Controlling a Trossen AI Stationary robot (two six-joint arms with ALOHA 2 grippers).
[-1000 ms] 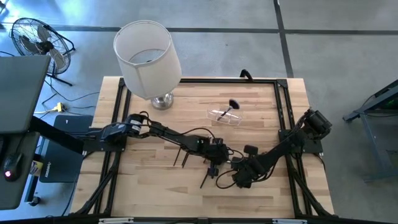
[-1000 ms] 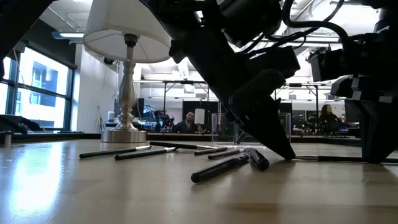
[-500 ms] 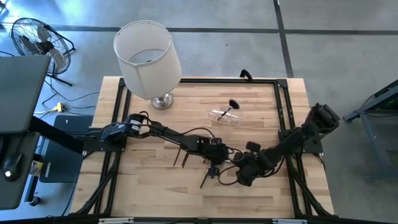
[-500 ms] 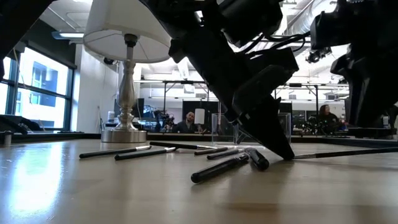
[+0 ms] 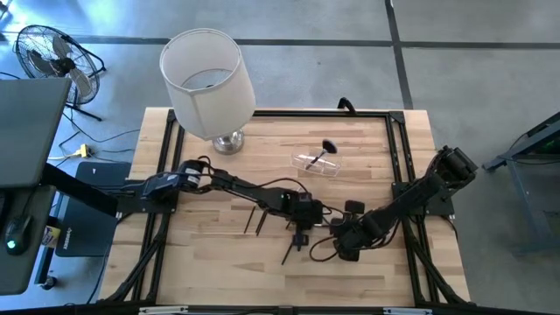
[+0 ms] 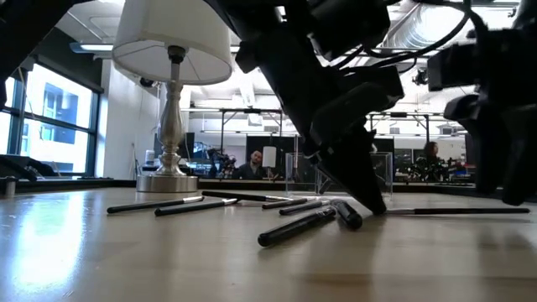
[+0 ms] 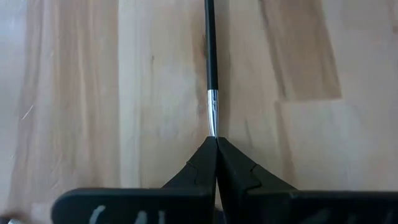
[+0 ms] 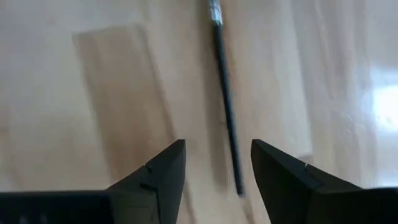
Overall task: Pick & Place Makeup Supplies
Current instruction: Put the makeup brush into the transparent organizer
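My left gripper (image 5: pixel 308 223) is at mid-table, shut on a thin black brush (image 7: pixel 211 56) with a silver ferrule. The brush runs from it toward the table's right (image 6: pixel 457 210). My right gripper (image 8: pixel 217 168) hangs open over the brush's handle end (image 8: pixel 235 177) and touches nothing; it also shows in the high view (image 5: pixel 341 245). Several more brushes and pencils (image 6: pixel 195 205) lie flat on the wood, one thick dark pencil (image 6: pixel 298 226) nearest. A fluffy-headed brush (image 5: pixel 328 147) sticks out of a clear box standing upright. My left gripper pinches the thin brush at its silver ferrule end (image 7: pixel 212 121) between the very tips of its two fingers. The fingers slant down from the table's left and lie along the brush. The handle stretches away level, low over the wood.
A lamp with a white shade (image 5: pixel 208 70) and metal base (image 6: pixel 168 180) stands at the far left corner. A black frame (image 5: pixel 398 157) runs along the table's edges. Bare wood lies at the near left (image 5: pixel 210 262).
My right gripper has opened, let go of the thin brush's handle end and risen a little. That end, tipped up half a second ago, now lies level and low. My left gripper has stayed shut on the ferrule end.
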